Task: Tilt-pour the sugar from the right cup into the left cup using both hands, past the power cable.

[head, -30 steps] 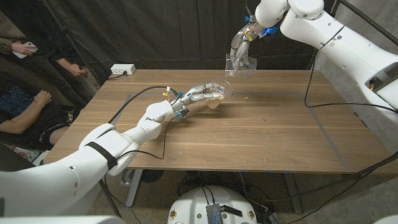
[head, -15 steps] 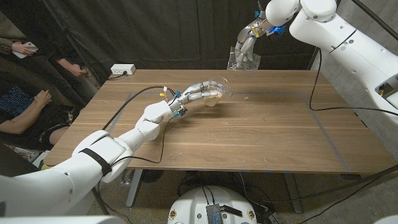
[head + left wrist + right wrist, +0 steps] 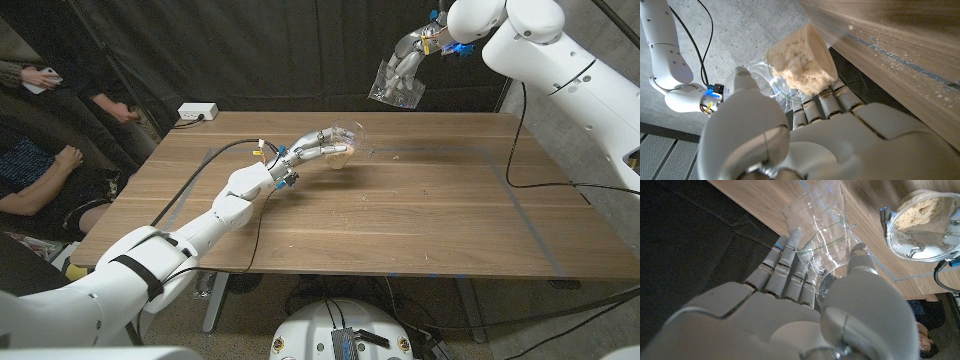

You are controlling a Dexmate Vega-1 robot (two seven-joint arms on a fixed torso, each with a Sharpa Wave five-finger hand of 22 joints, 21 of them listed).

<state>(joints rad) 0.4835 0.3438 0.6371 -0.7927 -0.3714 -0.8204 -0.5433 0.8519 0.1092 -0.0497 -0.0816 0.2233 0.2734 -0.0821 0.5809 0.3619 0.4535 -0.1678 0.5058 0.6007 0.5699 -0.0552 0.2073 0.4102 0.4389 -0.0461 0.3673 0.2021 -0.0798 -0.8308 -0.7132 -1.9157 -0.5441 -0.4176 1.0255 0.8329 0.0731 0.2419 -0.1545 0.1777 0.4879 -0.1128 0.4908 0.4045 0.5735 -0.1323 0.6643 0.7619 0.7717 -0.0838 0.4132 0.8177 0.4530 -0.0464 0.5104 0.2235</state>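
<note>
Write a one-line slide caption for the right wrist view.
Right hand holds an empty clear plastic cup above the wooden table; a second clear cup of brown sugar is held in the left hand beyond.

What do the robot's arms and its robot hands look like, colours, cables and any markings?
Both arms are glossy white rounded shells. The left arm has a black band and a black cable running alongside; another black cable hangs by the right arm. The left robot hand and right robot hand have silver-grey segmented fingers, with blue and yellow wiring at the wrists.
</note>
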